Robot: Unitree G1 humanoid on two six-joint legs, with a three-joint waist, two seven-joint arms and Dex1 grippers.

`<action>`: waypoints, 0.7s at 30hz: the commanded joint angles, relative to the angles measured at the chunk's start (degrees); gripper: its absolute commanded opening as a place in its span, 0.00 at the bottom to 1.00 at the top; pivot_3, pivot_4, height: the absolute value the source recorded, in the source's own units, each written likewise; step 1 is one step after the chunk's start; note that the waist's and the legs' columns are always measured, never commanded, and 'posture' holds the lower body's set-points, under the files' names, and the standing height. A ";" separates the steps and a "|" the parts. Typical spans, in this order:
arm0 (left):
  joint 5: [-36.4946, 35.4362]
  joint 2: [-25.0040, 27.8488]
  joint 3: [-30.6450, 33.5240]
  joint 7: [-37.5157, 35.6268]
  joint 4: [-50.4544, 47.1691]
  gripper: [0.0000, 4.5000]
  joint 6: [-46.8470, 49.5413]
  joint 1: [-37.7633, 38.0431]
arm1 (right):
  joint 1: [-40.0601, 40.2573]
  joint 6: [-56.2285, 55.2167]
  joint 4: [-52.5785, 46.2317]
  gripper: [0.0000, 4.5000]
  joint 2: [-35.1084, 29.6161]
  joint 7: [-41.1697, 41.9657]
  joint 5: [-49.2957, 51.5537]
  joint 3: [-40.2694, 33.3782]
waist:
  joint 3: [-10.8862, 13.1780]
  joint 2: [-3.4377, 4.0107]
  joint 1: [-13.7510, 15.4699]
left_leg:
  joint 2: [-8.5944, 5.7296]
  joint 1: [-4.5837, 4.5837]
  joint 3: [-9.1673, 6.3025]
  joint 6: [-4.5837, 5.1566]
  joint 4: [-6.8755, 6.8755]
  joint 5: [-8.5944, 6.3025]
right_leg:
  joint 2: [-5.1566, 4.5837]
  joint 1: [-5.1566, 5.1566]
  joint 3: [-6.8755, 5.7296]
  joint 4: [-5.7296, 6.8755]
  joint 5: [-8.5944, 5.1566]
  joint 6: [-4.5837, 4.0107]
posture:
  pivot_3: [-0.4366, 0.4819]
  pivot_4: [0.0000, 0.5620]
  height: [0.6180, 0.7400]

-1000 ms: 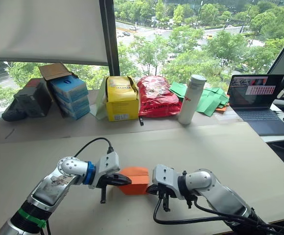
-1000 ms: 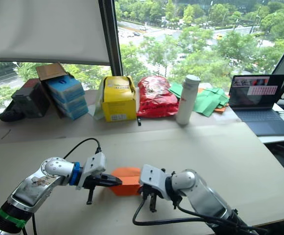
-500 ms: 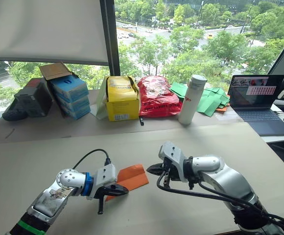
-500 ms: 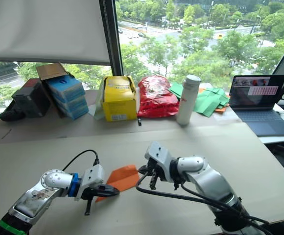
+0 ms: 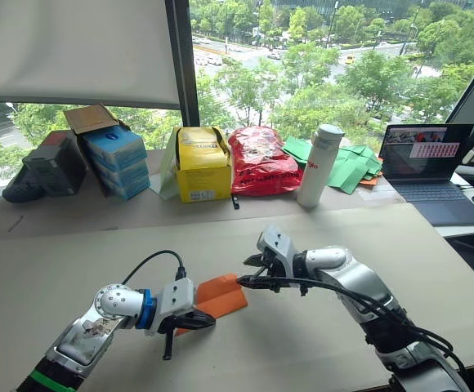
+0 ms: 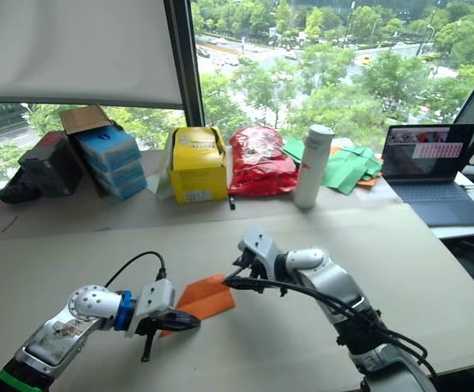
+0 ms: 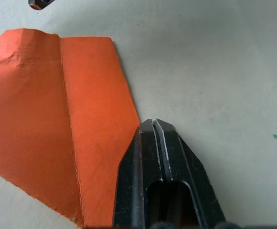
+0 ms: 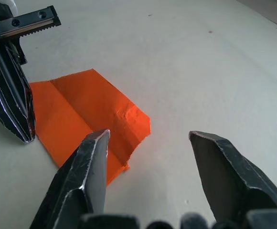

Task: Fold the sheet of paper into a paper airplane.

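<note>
Orange sheet of paper (image 5: 214,295) flat near worktop's (image 5: 433,269) front edge; left gripper (image 7: 153,125) closed, tip pinning it; right gripper (image 8: 148,138) spread wide, just above.

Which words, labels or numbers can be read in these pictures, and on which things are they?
None can be read.
Yellow box: print too small.
Red bag: print blurred.
White bottle: small red mark, unreadable.
Laptop screen: text too small.
Blue boxes: labels unreadable.

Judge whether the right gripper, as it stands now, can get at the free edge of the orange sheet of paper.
Probably yes. The right gripper is open right at the sheet of paper's edge, with one jaw tip over it. The left gripper, shut, presses the sheet's opposite end, leaving this edge free.
</note>
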 commanded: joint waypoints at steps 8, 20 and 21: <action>1.26 1.07 -0.04 -0.05 -0.28 0.00 0.77 0.29 | -7.70 -1.42 16.37 0.80 4.64 9.94 1.38 1.93 | 0.01 0.01 -0.04 | 0.00 0.01 -0.02 0.00 0.00 0.00 | 0.00 -0.01 -0.01 0.01 0.00 -0.01 | 0.48 0.27 1.00; 1.06 1.36 0.21 0.39 -2.25 0.00 2.57 0.41 | -8.17 -0.80 19.95 0.45 6.44 12.25 2.87 -1.08 | 0.01 0.06 -0.12 | 0.00 0.01 -0.03 -0.01 -0.01 0.00 | 0.00 -0.03 -0.01 0.04 0.01 -0.01 | 0.48 0.27 1.00; 1.01 1.39 0.21 0.38 -2.42 0.00 2.74 0.36 | -7.99 -1.02 19.95 0.38 6.40 12.21 2.86 -1.08 | 0.01 0.06 -0.12 | 0.00 0.01 -0.02 -0.01 -0.01 0.00 | 0.00 -0.03 0.00 0.04 0.01 -0.01 | 0.48 0.27 1.00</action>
